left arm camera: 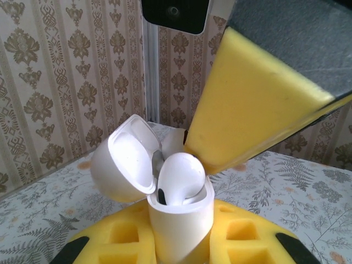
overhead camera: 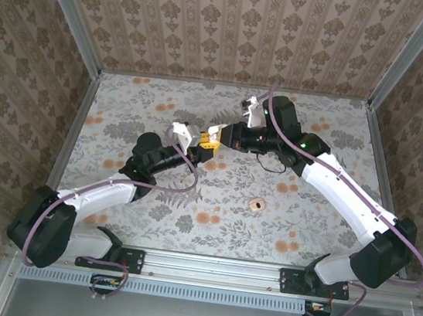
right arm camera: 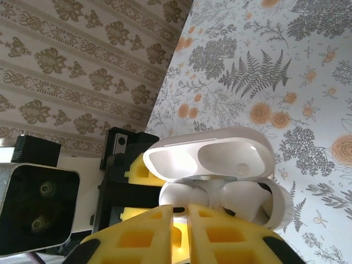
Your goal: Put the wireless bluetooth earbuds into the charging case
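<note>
Editor: Trouble from here, as you read it?

Photographer: Earbud [left arm camera: 181, 176] sits proud in one well of the charging case [left arm camera: 179, 223], its head above the rim at lower centre of the left wrist view, with the lid [left arm camera: 129, 159] thrown back to the left. A push off-line from the right claw [right arm camera: 187, 220] could tip it out, or lever the case round in its grip. If the lid were shut now, it would likely jam on that bud.

Editor: And the second one?

Photographer: A white shape lies at the right claw's tip, just behind the first bud. Whether it is the other earbud I cannot tell. If it is, letting go before the stem finds its well would drop it to the worktop [overhead camera: 265, 227].

Editor: Claws?

Photographer: The left claw [left arm camera: 179, 250] is clamped on the case body, yellow pads either side, case upright. The right claw's pads stand almost together, and nothing can be made out between them.

Editor: Arms?

Photographer: In the top view they meet just above centre frame. The left arm reaches up from lower left, elbow bent. The right arm climbs from lower right, then folds back leftward, claw angled onto the case.
</note>
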`<state>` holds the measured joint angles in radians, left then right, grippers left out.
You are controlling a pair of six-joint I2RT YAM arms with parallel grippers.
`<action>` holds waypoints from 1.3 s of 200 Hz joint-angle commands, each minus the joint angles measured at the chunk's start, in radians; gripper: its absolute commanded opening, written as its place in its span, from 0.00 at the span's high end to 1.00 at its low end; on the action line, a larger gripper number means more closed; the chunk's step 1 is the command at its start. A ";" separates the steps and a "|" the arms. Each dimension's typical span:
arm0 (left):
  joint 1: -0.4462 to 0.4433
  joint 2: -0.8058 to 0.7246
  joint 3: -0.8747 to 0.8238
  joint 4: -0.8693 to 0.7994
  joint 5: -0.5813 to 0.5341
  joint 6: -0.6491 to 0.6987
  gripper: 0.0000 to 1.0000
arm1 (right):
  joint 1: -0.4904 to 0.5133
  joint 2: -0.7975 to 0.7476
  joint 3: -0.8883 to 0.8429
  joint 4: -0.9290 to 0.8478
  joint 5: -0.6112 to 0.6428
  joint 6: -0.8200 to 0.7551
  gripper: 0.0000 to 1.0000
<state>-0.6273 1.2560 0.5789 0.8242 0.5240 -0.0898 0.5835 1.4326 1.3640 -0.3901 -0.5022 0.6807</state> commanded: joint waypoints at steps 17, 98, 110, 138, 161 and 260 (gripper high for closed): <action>0.000 0.025 0.047 0.083 0.062 -0.035 1.00 | 0.001 -0.028 0.082 0.008 -0.021 -0.021 0.75; 0.043 0.074 0.074 0.136 0.286 -0.155 1.00 | -0.106 -0.124 0.083 -0.190 -0.005 -0.169 0.69; 0.044 0.074 0.078 0.135 0.309 -0.157 1.00 | -0.112 -0.126 0.074 -0.202 0.004 -0.178 0.67; 0.052 0.087 0.105 0.122 0.400 -0.159 1.00 | -0.140 -0.121 0.050 -0.157 -0.014 -0.137 0.65; 0.052 0.088 0.121 0.122 0.458 -0.160 1.00 | -0.181 -0.095 0.036 -0.092 -0.075 -0.081 0.66; 0.057 0.117 0.197 0.050 0.524 -0.146 1.00 | -0.161 -0.031 -0.100 0.239 -0.420 0.128 0.78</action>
<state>-0.5800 1.3521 0.7277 0.8833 1.0264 -0.2325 0.3935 1.4162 1.2774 -0.2325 -0.7971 0.7788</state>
